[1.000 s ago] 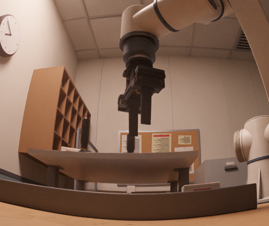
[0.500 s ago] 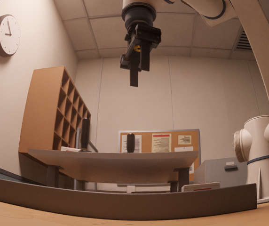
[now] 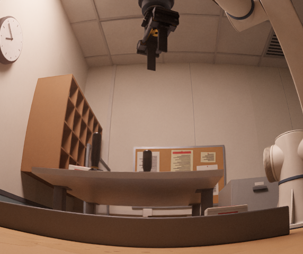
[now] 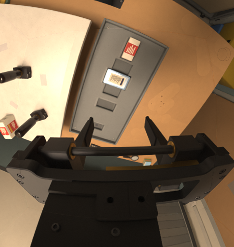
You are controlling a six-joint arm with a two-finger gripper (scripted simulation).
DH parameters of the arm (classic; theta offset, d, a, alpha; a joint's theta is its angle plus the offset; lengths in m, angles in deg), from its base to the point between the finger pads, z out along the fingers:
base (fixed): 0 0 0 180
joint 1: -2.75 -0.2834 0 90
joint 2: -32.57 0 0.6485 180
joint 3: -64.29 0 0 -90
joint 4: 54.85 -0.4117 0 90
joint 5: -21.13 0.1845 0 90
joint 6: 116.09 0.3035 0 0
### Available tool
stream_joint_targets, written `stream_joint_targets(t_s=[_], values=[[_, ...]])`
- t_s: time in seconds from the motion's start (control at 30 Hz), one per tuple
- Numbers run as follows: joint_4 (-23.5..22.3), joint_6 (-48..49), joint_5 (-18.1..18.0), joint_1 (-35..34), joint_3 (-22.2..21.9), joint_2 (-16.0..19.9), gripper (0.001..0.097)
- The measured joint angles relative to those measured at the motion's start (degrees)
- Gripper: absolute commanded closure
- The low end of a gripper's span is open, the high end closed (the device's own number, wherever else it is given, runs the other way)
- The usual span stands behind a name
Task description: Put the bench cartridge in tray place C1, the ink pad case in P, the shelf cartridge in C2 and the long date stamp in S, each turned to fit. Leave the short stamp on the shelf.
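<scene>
The tray's near wall (image 3: 135,224) hides its places from the side camera, and only the top of the bench cartridge (image 3: 225,210) shows above it. From above, the grey tray (image 4: 119,79) holds that red-and-white cartridge (image 4: 130,49) at its far end and the ink pad case (image 4: 116,79) one place nearer. Two nearer places lie bare. On the pale shelf (image 4: 34,72) stand two black-handled stamps (image 4: 14,74) (image 4: 29,121), and the shelf cartridge (image 4: 7,126) lies by the nearer stamp. My gripper (image 4: 119,120) hangs high above the tray's near end, open and holding nothing.
A cork notice board (image 3: 179,161) hangs on the back wall behind the shelf, with a pigeonhole cabinet (image 3: 61,125) to the left and a grey box (image 3: 247,191) to the right. The robot's base (image 3: 297,177) stands at the right on the wooden bench.
</scene>
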Motion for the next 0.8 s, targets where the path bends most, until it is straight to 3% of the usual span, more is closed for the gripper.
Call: stream_joint_targets(t_s=[0.8], values=[[0.0,-2.33,-0.52,2.32,0.6,0.11,0.0146]])
